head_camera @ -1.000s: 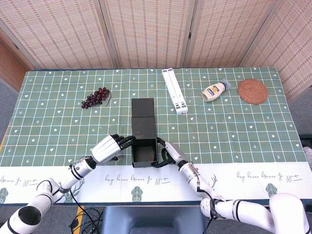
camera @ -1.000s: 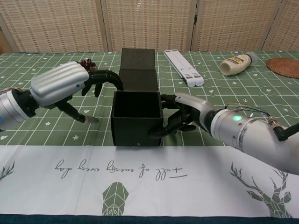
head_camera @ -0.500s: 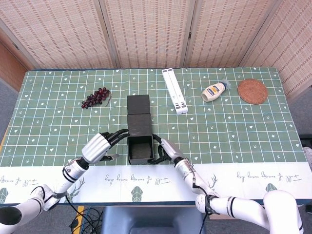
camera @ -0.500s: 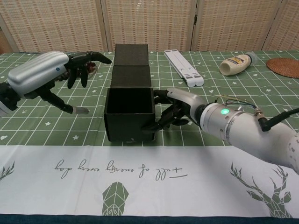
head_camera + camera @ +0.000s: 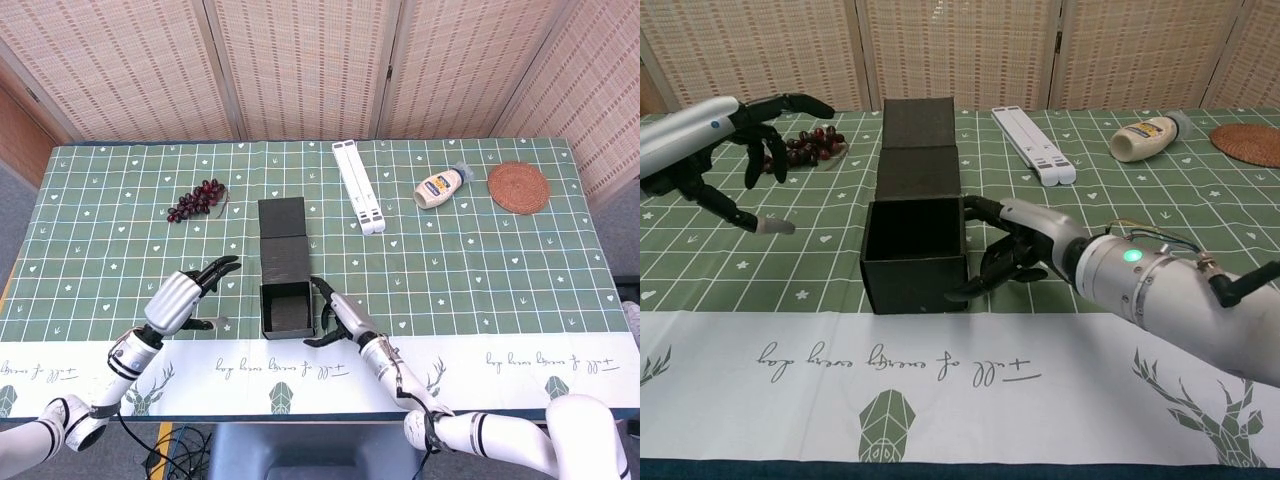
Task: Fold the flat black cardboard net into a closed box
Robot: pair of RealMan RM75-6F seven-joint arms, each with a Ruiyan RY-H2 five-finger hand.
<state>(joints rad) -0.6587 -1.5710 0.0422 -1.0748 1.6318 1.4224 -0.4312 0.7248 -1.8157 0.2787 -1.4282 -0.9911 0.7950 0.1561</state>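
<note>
Black cardboard box (image 5: 915, 255) is sitting near the front edge of the bench (image 5: 480, 260), right at the white runner (image 5: 1040, 370), with its walls already up and the lid panels (image 5: 282, 240) sticking up behind it, so it's open-topped and not closed yet. Right hand (image 5: 1015, 250) is up against the box's right wall, fingers (image 5: 980, 285) curled around the front corner, bracing it more than really clamping it I think. Left hand (image 5: 725, 145) is off to the side, well apart from the box, fingers spread and holding nothing. My worry: with only one hand on it, the light box could slide or twist when the lid gets swung over, and the side walls might splay back out since nothing visibly locks them. The grapes (image 5: 197, 199) sit near the left hand's path too. As for writing, the runner has a cursive line that reads upside down from the chest view, can't make it out, and the sauce bottle (image 5: 441, 186) has a label too small to read.
</note>
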